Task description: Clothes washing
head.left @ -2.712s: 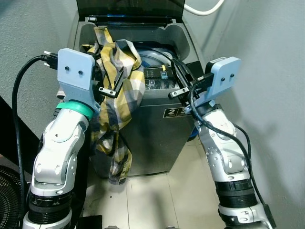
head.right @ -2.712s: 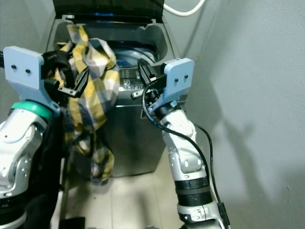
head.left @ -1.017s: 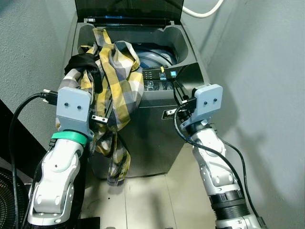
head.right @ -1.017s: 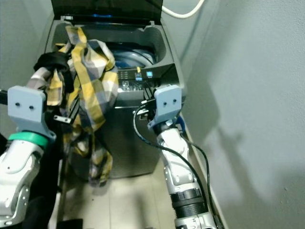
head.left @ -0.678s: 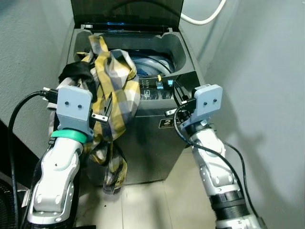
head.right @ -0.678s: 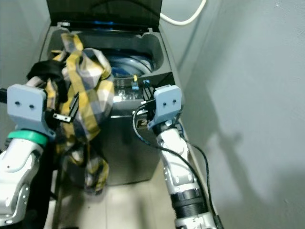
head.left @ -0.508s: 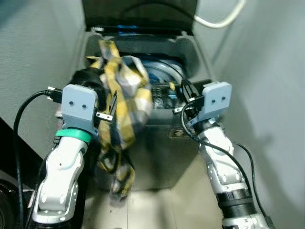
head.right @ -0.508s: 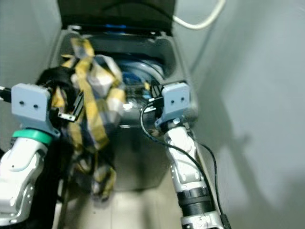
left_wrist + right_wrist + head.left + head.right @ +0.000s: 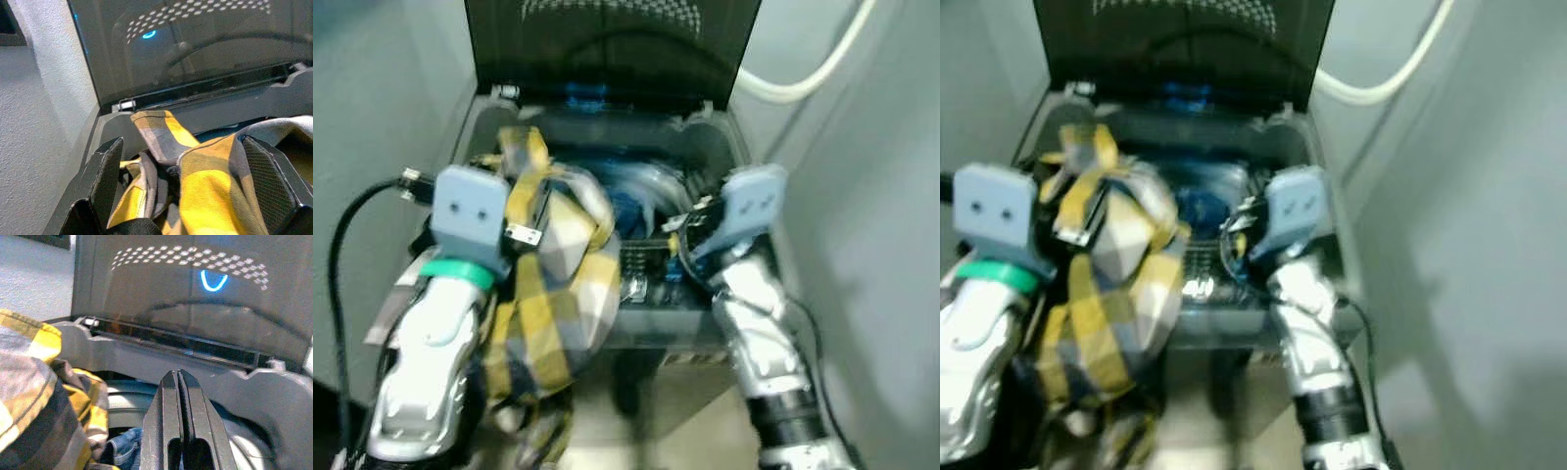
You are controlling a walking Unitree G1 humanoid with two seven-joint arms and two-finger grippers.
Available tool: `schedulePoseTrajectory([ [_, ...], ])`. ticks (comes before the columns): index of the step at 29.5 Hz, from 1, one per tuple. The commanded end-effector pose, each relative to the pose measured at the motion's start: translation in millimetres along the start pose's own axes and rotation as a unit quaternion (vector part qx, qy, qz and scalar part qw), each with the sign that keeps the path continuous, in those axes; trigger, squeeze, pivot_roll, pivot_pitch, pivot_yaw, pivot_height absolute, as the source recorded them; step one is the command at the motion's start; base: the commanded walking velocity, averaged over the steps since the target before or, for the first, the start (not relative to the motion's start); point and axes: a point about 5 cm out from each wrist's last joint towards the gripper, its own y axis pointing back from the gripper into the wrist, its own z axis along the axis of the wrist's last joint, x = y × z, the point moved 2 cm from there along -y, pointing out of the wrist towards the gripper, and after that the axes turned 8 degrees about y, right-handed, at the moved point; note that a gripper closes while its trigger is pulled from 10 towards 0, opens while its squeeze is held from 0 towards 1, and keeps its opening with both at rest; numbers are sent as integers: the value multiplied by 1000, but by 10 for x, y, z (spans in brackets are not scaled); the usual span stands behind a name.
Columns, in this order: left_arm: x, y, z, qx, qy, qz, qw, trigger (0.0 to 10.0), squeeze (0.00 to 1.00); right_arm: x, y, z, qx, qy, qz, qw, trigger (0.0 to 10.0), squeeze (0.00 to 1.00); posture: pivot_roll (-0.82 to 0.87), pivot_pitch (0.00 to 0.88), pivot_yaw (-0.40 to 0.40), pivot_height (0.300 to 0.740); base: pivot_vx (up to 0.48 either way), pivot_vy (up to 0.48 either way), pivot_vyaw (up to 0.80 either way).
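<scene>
A yellow and grey plaid shirt (image 9: 553, 304) hangs over the left front rim of the open top-loading washer (image 9: 744, 196) and trails down its front. My left gripper (image 9: 524, 227) is above the shirt at the tub's left side. In the left wrist view its fingers (image 9: 108, 178) stand wide apart, and a bunch of the plaid shirt (image 9: 210, 196) lies between them. My right gripper (image 9: 178, 374) is shut on nothing and is held over the right side of the tub. Blue denim (image 9: 122, 450) lies inside the drum (image 9: 636, 191).
The washer's dark lid (image 9: 607, 39) stands upright at the back. A white hose (image 9: 808, 78) runs along the wall at the upper right. Grey walls close in on both sides. Both eye views are blurred.
The camera has moved in over the washer. Both grippers have come down a little. The shirt's upper bunch sits lower by the left gripper.
</scene>
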Motion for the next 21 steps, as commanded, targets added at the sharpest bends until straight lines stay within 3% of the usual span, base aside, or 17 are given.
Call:
schedulePoseTrajectory([
  [1, -27, 18, 8, 1, -4, -9, 1000, 10000, 0, -76, 30, -41, 8, 4, -9, 1000, 10000, 0, 90, 0, -4, 728, 0, 0, 0],
  [8, -96, 77, 112, -3, 4, -38, 999, 10000, 0, -78, 20, -38, 6, 2, -7, 1000, 10000, 0, 93, 1, -6, 728, 0, 0, 0],
  [19, -22, 267, 150, 45, 66, 11, 997, 10000, 0, -50, -22, 24, -6, -2, 15, 1000, 10000, 0, 107, 11, -16, 728, 0, 0, 0],
  [21, 43, 365, 161, 61, 98, 48, 992, 10000, 0, -43, -39, 33, -8, -2, 27, 1000, 10000, 0, 120, 16, -22, 728, 0, 0, 0],
])
